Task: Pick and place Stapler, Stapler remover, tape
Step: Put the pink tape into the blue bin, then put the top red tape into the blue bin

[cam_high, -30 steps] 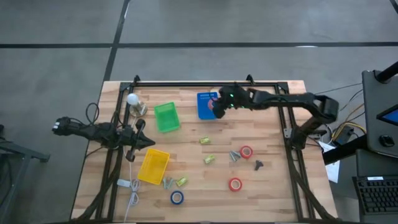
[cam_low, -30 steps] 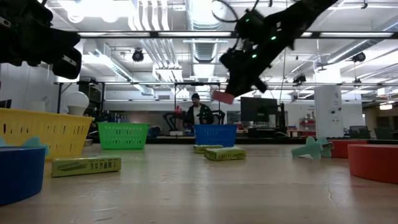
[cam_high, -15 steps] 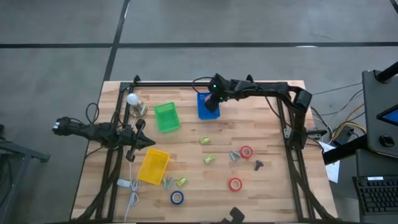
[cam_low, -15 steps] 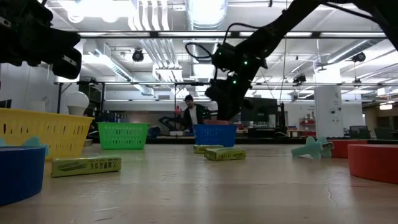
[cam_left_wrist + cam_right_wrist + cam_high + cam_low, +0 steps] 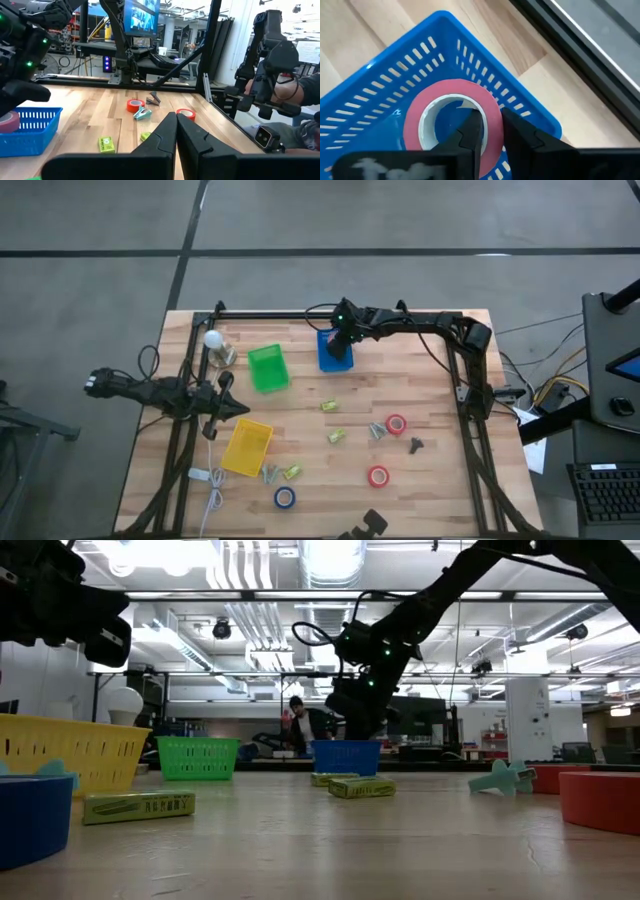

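Light: bright, even, from ceiling lamps (image 5: pixel 330 555) overhead
Glare: lamps blown out white in the low view
Shadows: faint on the table (image 5: pixel 430 490)
Blur: near fingers (image 5: pixel 470 132) soft

Three bins are set on the counter (image 5: pixel 440 480). One bin (image 5: pixel 333 352) at 12 o'clock holds a tape roll (image 5: pixel 451 124), with the right hand (image 5: pixel 338 348) over it. A second bin (image 5: pixel 267 368) lies at 11, a third (image 5: pixel 247 447) at 8. Further rolls are found at 4 (image 5: pixel 397 424), 5 (image 5: pixel 378 476) and 7 (image 5: pixel 285 498). The left hand (image 5: pixel 238 410) is placed at 9.
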`<action>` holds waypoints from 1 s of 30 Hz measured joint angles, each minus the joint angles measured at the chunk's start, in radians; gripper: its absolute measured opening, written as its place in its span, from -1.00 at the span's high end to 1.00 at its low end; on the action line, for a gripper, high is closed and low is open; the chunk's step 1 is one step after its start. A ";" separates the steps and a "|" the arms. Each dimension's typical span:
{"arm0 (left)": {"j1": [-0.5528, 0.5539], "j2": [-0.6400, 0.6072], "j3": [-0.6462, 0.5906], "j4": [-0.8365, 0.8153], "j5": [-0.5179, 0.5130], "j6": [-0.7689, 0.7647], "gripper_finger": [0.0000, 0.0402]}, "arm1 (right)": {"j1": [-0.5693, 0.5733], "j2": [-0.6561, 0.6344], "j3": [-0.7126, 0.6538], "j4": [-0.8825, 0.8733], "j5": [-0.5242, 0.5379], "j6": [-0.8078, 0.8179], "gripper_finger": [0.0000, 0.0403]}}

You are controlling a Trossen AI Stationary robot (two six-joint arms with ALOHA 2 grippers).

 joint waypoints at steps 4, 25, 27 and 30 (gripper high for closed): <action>0.000 0.000 0.000 0.000 0.000 0.000 0.93 | 0.002 -0.015 0.000 0.001 -0.001 -0.004 0.48; 0.000 0.004 0.000 0.000 0.003 0.000 0.93 | 0.197 -0.364 -0.131 -0.216 0.000 0.021 -0.01; 0.000 0.005 0.000 0.000 0.003 0.000 0.93 | 0.231 -0.421 -0.183 -0.219 -0.001 0.050 -0.01; 0.000 0.006 0.000 0.000 0.003 0.000 0.93 | 0.276 -0.507 -0.270 -0.217 0.000 0.121 -0.01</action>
